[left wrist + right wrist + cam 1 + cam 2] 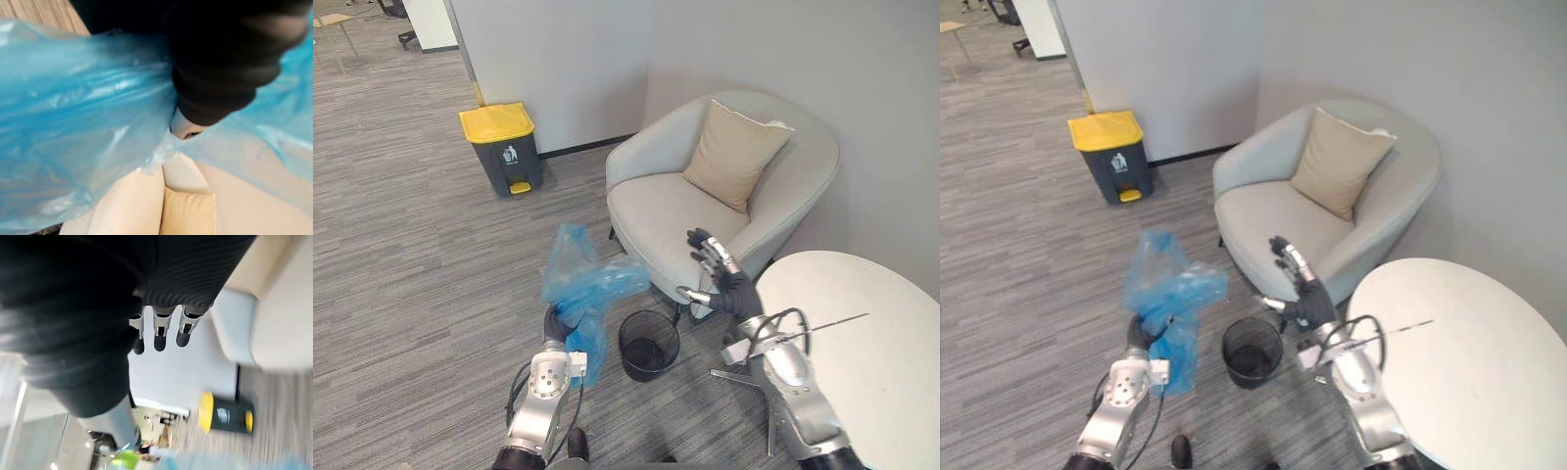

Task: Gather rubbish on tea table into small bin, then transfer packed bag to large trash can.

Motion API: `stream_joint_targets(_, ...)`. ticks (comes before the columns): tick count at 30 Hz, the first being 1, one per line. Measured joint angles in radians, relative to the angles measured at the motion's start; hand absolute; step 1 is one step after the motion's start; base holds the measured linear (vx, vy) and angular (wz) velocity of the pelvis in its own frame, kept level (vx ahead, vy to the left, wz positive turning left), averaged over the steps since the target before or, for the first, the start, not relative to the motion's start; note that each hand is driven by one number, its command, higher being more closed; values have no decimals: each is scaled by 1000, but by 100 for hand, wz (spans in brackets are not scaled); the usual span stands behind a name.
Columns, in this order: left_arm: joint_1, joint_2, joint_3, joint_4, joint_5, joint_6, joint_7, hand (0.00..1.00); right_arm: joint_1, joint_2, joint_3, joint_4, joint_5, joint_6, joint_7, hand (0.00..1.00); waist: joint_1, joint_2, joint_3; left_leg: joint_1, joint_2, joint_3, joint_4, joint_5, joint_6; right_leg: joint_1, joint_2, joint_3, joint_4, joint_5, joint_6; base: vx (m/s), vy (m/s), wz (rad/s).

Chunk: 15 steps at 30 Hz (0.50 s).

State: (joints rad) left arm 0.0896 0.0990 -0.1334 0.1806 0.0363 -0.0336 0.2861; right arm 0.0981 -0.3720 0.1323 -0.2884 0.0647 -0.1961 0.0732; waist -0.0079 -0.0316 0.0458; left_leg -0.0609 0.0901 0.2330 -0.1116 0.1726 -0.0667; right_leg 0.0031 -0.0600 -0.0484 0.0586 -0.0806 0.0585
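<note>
L hand (556, 323) is raised over floor, clenched on bag (582, 279) at its bunched middle. R hand (720, 274) is up by armchair (656, 211), fingers straight, holding nothing. Bag is blue, crumpled, see-thru, held just left of bin (649, 345), well apart from yellow-lid can (502, 147).

Both head eyes look down, sharing armchair (677, 211) and small bin (649, 345).

I read no words or numbers anywhere. The one sign is a small white pictogram (510, 154) on the grey front of the yellow-lidded trash can (495, 168), upper left.
</note>
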Motion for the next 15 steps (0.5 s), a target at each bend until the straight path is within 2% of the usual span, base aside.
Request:
stream_joint_targets(1, 17, 3, 15, 1, 0, 0, -9, 100, 13, 2, -24, -6, -103, -20, -39, 0, -2, 5, 3, 0, 0, 0, 0, 0, 0, 0, 0, 0, 0, 0, 0, 0, 0, 0)
stream_joint_targets(2, 26, 2, 24, 2, 0, 0, -10, 100, 24, 13, -36, -5, -153, -24, -59, 0, -2, 7, 5, 0, -1, 0, 0, 0, 0, 0, -1, -1, 0, -1, 0, 0, 0, 0)
stream_joint_targets(7, 45, 4, 70, 93, -2, -3, -15, 100, 54, 114, -63, 154, -265, -23, -116, 0, -4, 11, 8, -1, -2, -9, 0, -5, -1, 4, -5, -9, -1, -5, -3, 7, 4, 5)
stream_joint_targets(9, 47, 3, 81, 188, -16, -3, -24, 100, 59, 188, -107, 328, -293, 9, -127, 0, -10, 15, 14, -1, -9, -33, 0, -12, -5, 24, -9, -33, -12, -14, 6, 28, 5, 29)
stream_joint_targets(10, 49, 3, 84, 201, -22, -2, -29, 100, 59, 199, -115, 359, -293, 12, -128, 0, -10, 15, 15, -1, -10, -33, 0, -13, -5, 25, -10, -34, -12, -15, 6, 32, 7, 16)
stream_joint_targets(11, 56, 1, 100, 237, -31, -2, -36, 100, 55, 230, -142, 465, -294, 21, -131, 0, -6, 15, 18, -1, -12, -34, 0, -19, 3, 27, -12, -36, -14, -17, 8, 33, 7, 6)
stream_joint_targets(15, 82, -3, 172, 352, -52, 1, -73, 100, 45, 299, -245, 771, -241, 85, -133, 0, -1, 24, 30, 1, -21, -40, 0, -28, 6, 34, -24, -45, -16, -25, 10, 67, 4, 7)
